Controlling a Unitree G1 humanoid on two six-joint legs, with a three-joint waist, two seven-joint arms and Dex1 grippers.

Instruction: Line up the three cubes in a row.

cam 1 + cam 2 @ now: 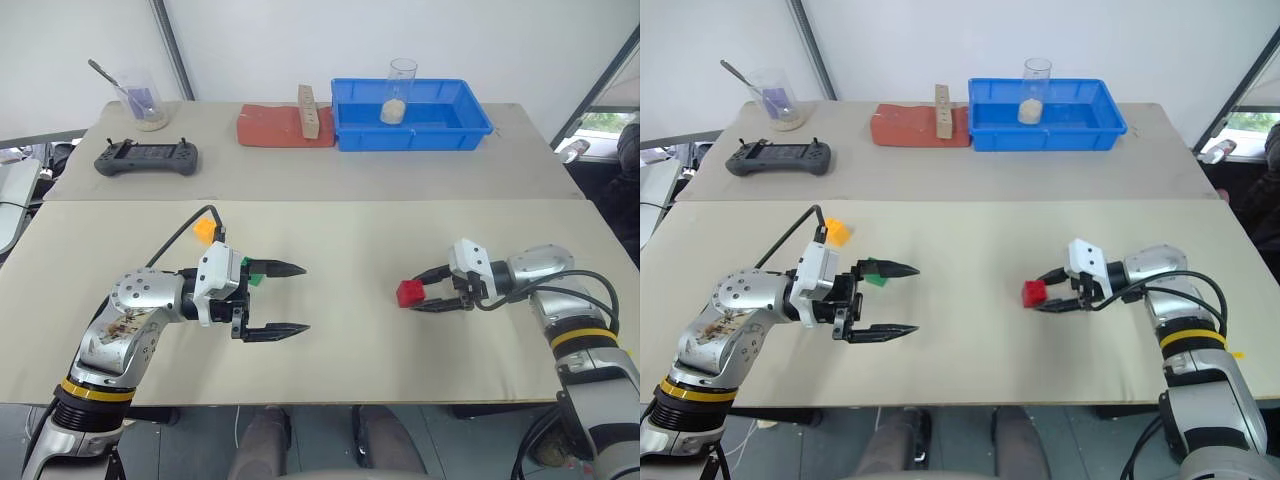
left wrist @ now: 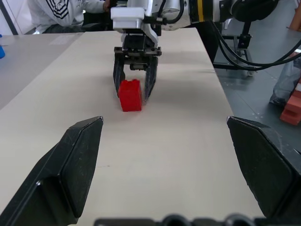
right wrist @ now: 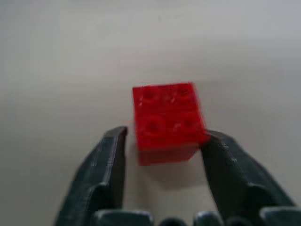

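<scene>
The red cube [image 1: 410, 293] rests on the beige table to my right, studs up. My right gripper [image 1: 418, 295] lies low around it, fingers [image 3: 110, 160] a little apart from its sides, open. The right wrist view shows a thin gap on one side of the red cube [image 3: 167, 117]. The green cube [image 1: 256, 276] sits on the left, partly hidden behind the upper finger of my left gripper [image 1: 278, 298], which hovers wide open with nothing in it. The orange-yellow cube [image 1: 204, 230] lies just beyond, near the arm's cable.
On the far table stand a blue bin [image 1: 410, 140] with a glass jar [image 1: 398, 92], a red pad [image 1: 268, 128] with a tan wooden block [image 1: 308, 110], a black controller [image 1: 146, 158] and a beaker with a spoon [image 1: 142, 100].
</scene>
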